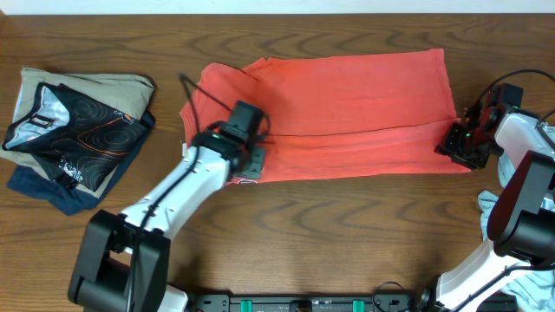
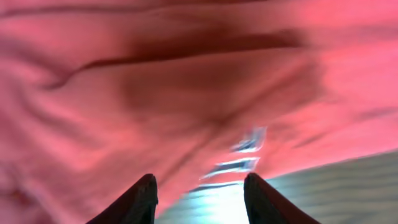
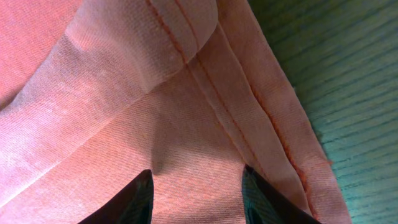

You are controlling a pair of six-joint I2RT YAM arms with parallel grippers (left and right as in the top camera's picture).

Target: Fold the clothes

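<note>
The coral-red T-shirt (image 1: 347,104) lies spread flat across the middle of the table, with a long fold line running along it. My left gripper (image 1: 250,165) is moving above the shirt's front left edge. In the left wrist view its fingers (image 2: 199,180) are open, with the shirt's edge (image 2: 155,99) and some blurred white-and-navy lettering (image 2: 245,155) just ahead of them. My right gripper (image 1: 453,146) is at the shirt's front right corner. In the right wrist view its fingers (image 3: 196,174) are open over the fabric beside the stitched hem (image 3: 249,118).
A pile of folded clothes (image 1: 74,130) in beige, patterned black and navy lies at the left. A pale grey-blue garment (image 1: 487,204) shows at the right edge, partly behind my right arm. The wooden table (image 1: 347,234) is bare in front of the shirt.
</note>
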